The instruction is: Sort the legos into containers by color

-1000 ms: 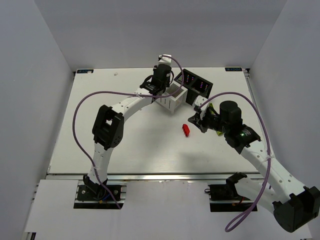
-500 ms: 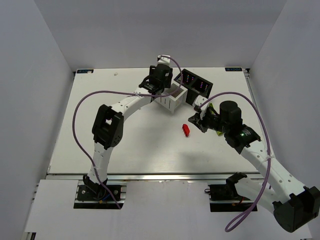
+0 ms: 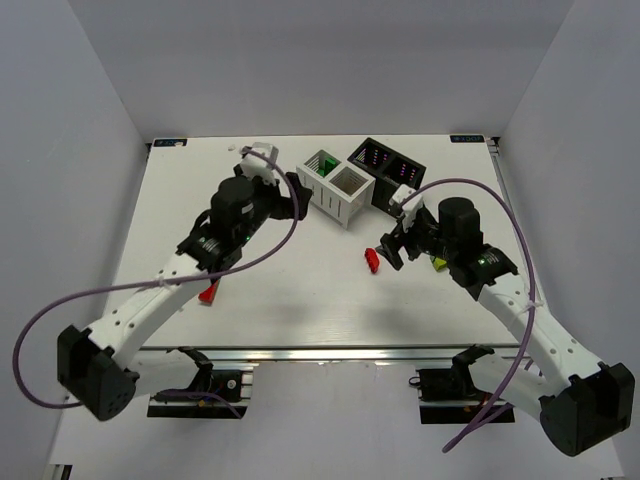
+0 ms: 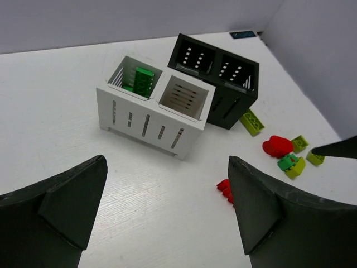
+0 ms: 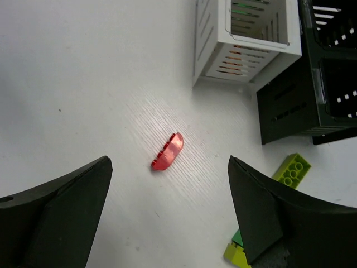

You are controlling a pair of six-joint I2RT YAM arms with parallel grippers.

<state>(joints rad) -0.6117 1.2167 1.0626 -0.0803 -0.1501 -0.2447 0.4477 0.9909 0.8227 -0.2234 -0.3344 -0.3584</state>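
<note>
White table (image 3: 300,300) lying flat between grey enclosure walls (image 3: 90,90), aluminium rail (image 3: 330,352) running along the near table edge, blue label (image 3: 166,142) sitting at the far left corner, second blue label (image 3: 466,138) sitting at the far right corner

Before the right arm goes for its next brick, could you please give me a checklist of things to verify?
1. Right gripper open and empty: ok.
2. Red curved brick lying free on the table, apart from both bins: ok.
3. Left gripper open and empty: ok.
4. White bin upright, a green brick in one cell, the other cell bare: ok.
5. Black bin cells free of bricks: cannot tell, too dark inside.
6. Sorting finished: not ok; a yellow-green brick lies loose beside the black bin.
</note>
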